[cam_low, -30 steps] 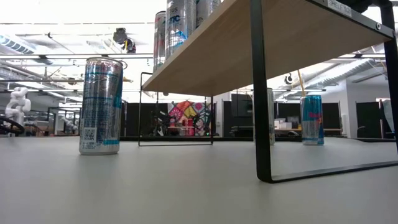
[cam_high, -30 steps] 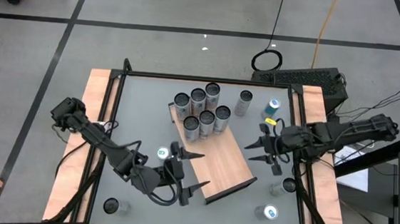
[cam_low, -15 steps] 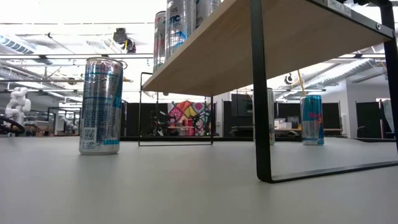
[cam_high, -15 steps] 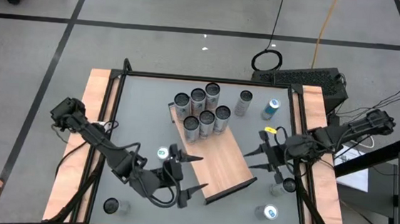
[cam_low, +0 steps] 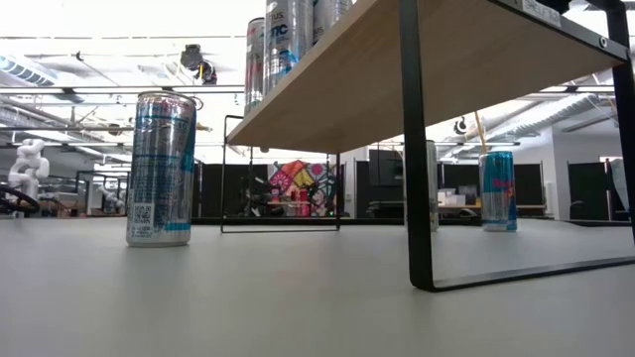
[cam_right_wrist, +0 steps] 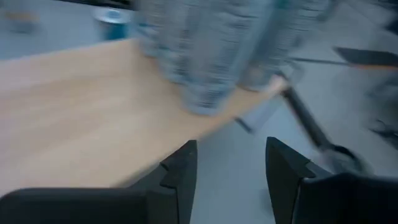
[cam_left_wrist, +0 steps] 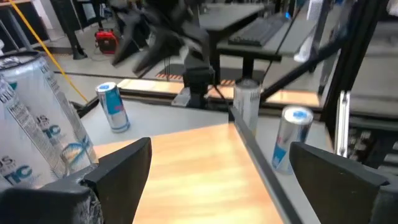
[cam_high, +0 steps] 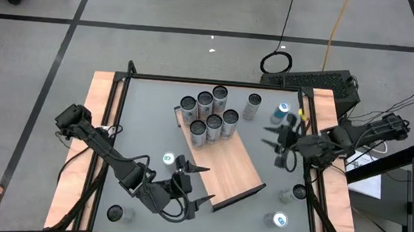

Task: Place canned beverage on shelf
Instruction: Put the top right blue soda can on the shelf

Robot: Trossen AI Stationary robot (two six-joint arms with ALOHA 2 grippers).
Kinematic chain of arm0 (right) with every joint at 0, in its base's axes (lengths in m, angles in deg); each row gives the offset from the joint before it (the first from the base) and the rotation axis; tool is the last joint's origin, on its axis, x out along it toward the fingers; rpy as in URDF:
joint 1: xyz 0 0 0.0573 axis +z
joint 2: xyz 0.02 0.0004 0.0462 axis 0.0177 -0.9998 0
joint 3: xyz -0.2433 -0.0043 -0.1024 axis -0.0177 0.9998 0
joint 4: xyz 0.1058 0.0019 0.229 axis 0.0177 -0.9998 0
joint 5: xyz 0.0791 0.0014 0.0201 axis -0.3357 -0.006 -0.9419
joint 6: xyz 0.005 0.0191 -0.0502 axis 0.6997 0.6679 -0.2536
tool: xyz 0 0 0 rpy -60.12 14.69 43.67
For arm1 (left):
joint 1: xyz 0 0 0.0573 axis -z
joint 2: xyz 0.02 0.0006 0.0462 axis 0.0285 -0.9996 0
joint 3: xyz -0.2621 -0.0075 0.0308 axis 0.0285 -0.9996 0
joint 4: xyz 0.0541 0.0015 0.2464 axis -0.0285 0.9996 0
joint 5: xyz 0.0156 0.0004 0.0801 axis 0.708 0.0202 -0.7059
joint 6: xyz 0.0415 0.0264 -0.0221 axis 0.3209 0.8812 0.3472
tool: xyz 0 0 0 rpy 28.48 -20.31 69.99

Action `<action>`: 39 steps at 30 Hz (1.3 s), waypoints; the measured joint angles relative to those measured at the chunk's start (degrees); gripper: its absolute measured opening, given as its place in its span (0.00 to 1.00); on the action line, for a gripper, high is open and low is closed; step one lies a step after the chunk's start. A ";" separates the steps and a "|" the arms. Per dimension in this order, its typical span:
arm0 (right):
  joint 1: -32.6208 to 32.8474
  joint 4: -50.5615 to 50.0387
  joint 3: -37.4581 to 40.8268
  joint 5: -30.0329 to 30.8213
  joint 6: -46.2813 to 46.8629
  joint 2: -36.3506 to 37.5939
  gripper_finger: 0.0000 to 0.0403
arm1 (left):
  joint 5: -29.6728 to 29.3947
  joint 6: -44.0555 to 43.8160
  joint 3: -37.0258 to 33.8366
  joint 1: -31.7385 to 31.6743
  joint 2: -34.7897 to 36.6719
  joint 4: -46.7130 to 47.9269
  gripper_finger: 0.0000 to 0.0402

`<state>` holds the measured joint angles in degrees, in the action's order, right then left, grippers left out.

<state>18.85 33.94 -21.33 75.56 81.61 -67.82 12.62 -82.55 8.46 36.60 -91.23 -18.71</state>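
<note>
The shelf (cam_high: 226,171), a light-brown wood-grain board on dark legs, stands on the table's middle. Several silver cans (cam_high: 208,116) stand upright on its far end. My left gripper (cam_high: 207,184) is open and empty at the shelf's near left side. In its wrist view (cam_left_wrist: 217,180) the fingers stand wide apart above the board (cam_left_wrist: 199,165). My right gripper (cam_high: 277,151) is open and empty beside the shelf's right edge. Its wrist view (cam_right_wrist: 230,168) looks across the board (cam_right_wrist: 74,106) at the blurred cans (cam_right_wrist: 217,43). Loose cans stand on the table.
Loose cans stand on the table: a silver one (cam_high: 252,107) and a blue one (cam_high: 281,112) at the far right, one (cam_high: 168,159) by my left gripper, one (cam_high: 114,214) near left, two (cam_high: 299,191) (cam_high: 280,220) near right. The shelf's dark leg (cam_low: 415,149) shows in the low view.
My right gripper has swung from beside the shelf's right edge toward the table's far edge and has turned about. My left gripper has drawn a little toward the table's near edge. The cans and the shelf have kept still.
</note>
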 joint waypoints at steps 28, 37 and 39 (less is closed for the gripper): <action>-46.53 -18.39 -6.20 -23.53 -20.39 -7.08 0.64 | -0.17 -0.84 -0.02 0.07 -0.04 4.99 0.95; -56.54 -18.86 -6.20 -27.36 -26.04 -15.34 0.64 | -0.20 -0.27 -0.02 -0.05 -0.04 5.02 0.95; -57.46 -18.57 -6.20 -27.35 -27.58 -15.63 0.64 | -0.17 -0.27 -0.02 -0.05 -0.04 5.09 0.95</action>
<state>-38.61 15.37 -27.53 48.20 54.02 -83.45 12.45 -82.82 8.43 36.55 -91.28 -13.62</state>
